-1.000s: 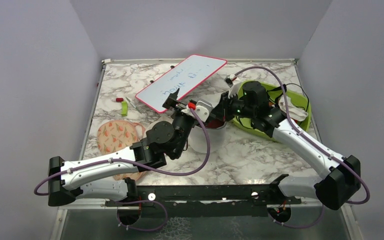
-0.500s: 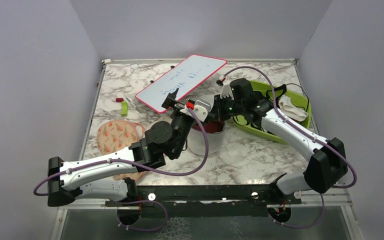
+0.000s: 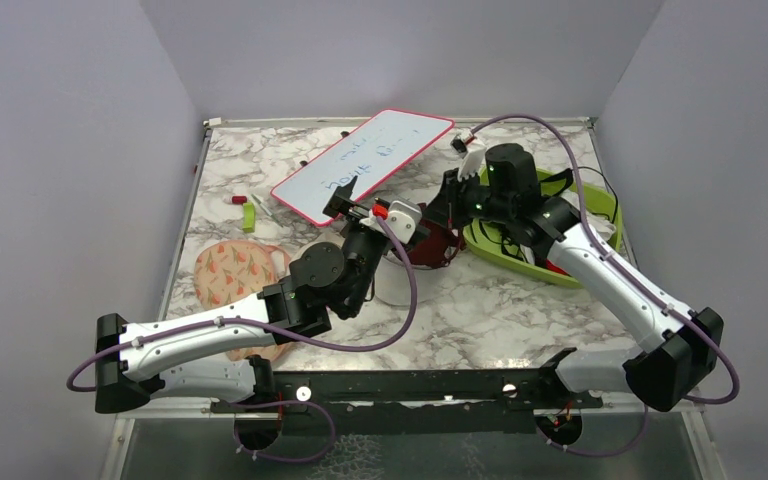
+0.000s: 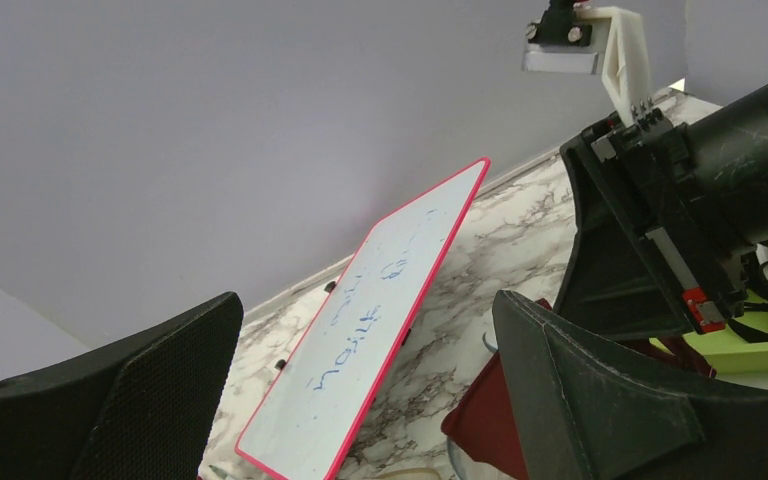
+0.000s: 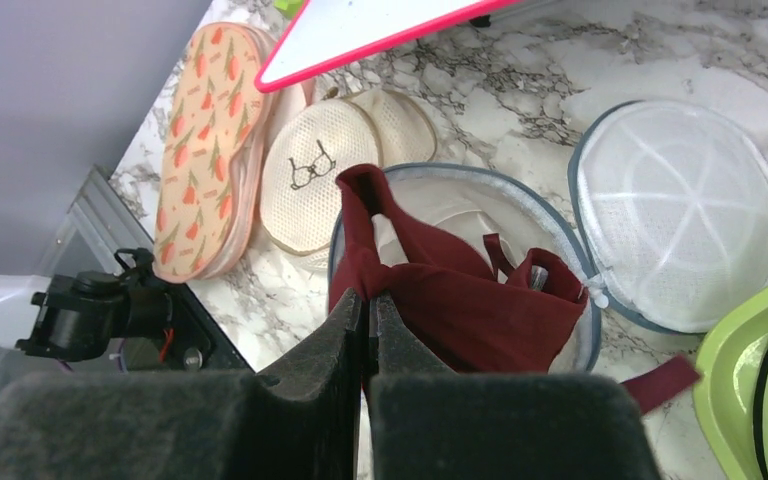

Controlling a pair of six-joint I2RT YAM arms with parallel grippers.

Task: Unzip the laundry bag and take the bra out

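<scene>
Resting on the marble table (image 3: 500, 300), the laundry bag (image 5: 680, 210) lies unzipped, lid flopped aside. Bra (image 5: 460, 305) half out, draped over the bag's rim. Right gripper (image 5: 368, 310) clenched on the bra's edge. Left gripper (image 4: 367, 300) spread wide, grasping nothing.

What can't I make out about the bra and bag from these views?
- Right wrist view: what lies under the bra in the laundry bag; fabric covers its floor.
- Top view: the bag's mouth, mostly hidden by the left arm and the bra.
- Left wrist view: the bag, cut off by the lower edge and left gripper.
- Top and left wrist views: whiteboard writing too small or blurred.
</scene>
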